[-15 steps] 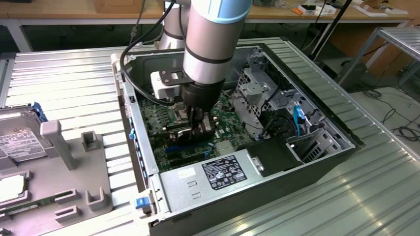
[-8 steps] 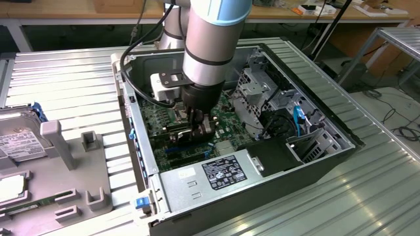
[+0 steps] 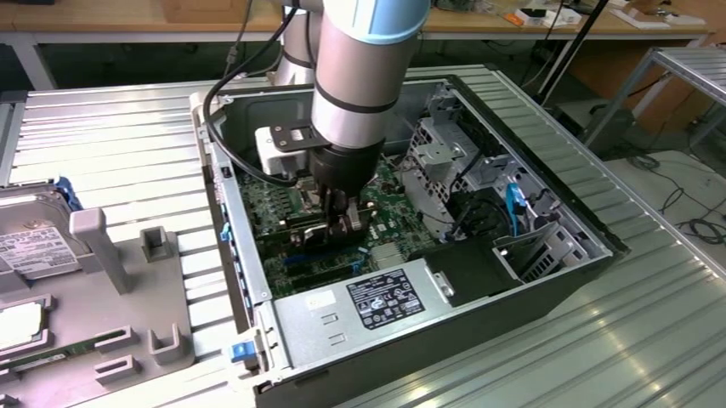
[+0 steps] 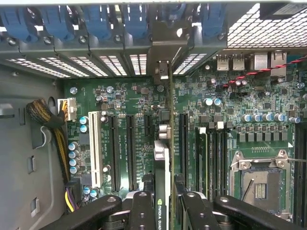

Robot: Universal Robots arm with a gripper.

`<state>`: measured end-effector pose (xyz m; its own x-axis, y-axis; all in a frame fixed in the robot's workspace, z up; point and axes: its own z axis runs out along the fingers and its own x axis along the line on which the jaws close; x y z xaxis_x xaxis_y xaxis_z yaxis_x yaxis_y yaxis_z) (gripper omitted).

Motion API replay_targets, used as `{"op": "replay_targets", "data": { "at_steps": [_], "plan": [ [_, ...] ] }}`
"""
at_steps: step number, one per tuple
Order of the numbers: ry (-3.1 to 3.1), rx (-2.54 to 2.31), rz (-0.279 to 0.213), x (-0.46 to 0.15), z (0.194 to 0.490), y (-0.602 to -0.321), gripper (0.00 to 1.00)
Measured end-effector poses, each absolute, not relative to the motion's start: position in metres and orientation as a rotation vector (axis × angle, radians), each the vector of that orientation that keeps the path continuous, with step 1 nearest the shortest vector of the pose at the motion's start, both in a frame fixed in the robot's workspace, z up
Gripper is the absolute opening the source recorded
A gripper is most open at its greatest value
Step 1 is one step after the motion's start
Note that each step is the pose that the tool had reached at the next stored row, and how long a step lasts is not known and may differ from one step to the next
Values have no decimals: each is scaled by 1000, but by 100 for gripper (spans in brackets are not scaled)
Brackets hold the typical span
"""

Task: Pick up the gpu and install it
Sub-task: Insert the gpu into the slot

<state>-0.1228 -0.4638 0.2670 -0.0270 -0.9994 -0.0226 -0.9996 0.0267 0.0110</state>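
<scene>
My gripper point(image 3: 340, 223) reaches down into the open computer case point(image 3: 244, 280), over the green motherboard point(image 3: 272, 208). It is shut on the gpu point(image 4: 163, 158), a thin dark card seen edge-on between my two black fingers point(image 4: 141, 211). The card stands upright over the motherboard point(image 4: 120, 96), lined up along the long black expansion slots point(image 4: 130, 148). Its silver end bracket point(image 4: 163, 43) reaches the case's rear slot openings. I cannot tell whether the card's edge sits in a slot. In the exterior view the gpu point(image 3: 312, 228) shows as a dark strip under the gripper.
A power supply point(image 3: 375, 302) fills the case's near end and a metal drive cage point(image 3: 448, 161) stands at the exterior view's right. A cable bundle point(image 4: 53, 124) and the CPU socket point(image 4: 259, 182) flank the slots. A grey fixture point(image 3: 125, 280) with a hard drive point(image 3: 29, 246) lies outside.
</scene>
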Motion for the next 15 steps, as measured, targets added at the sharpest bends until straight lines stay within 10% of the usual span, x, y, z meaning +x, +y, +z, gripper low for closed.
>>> {"op": "replay_targets", "data": {
  "at_steps": [15],
  "plan": [
    [2244, -2185, 38, -123, 262, -462, 27]
  ]
}}
